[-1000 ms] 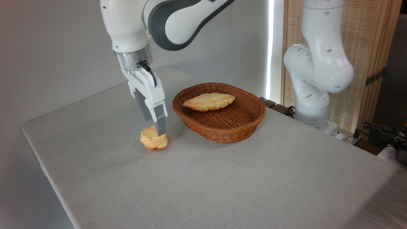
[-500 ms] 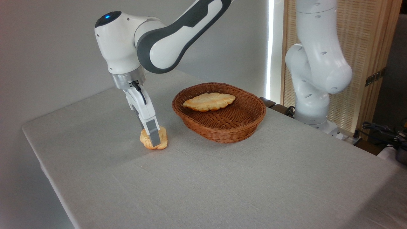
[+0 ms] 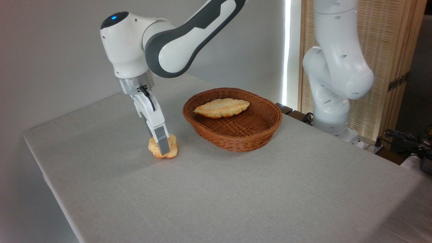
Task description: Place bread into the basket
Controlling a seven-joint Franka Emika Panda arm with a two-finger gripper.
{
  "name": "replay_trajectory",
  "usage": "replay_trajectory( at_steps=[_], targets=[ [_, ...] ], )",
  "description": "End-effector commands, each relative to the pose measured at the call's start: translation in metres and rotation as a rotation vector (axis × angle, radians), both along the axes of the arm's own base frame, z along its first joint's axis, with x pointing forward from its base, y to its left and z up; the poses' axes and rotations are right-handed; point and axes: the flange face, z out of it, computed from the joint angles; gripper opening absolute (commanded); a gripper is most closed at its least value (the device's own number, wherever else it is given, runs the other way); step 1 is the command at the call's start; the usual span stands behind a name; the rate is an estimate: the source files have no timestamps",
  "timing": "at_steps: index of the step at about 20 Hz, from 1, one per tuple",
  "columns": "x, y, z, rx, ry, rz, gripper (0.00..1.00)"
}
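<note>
Your gripper [image 3: 162, 148] is low at the left centre of the frame, with its fingers pointing down and a little tilted, and the near finger [image 3: 163, 144] lies across the front of the bread [image 3: 172, 148]. The other finger is hidden behind the bun, so you cannot tell from this view if the jaws already press on it or only stand around it. The bread sits on the table [image 3: 236, 195], a small knotted golden-orange bun, and it is near the left side of the basket [image 3: 266, 130] but apart from it. The basket is at the centre of the frame, oval and reddish-brown, and inside it, toward its back wall, you see a braided loaf [image 3: 221, 107], longer and paler. At the right of the frame stands the white base of the arm [image 3: 332, 84], just behind the far edge of the table.
</note>
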Motion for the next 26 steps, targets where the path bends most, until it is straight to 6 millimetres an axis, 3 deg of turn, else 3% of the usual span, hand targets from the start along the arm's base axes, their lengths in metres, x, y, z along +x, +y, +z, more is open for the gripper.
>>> replay_trajectory(
  at_steps=[1,3,8,14,18,23,26],
  targets=[
    [0.004,0.003,0.002,-0.001,-0.015,-0.016,0.40],
    [0.005,0.005,0.004,-0.002,-0.019,-0.011,0.46],
    [0.001,0.013,0.035,-0.017,-0.058,0.009,0.39],
    [-0.011,0.017,0.075,-0.045,-0.107,0.017,0.39],
    [-0.035,0.026,0.108,-0.037,-0.077,0.014,0.40],
    [-0.060,0.047,0.126,-0.004,0.023,0.046,0.43],
    [-0.077,0.053,0.125,0.024,0.099,0.041,0.44]
  ],
)
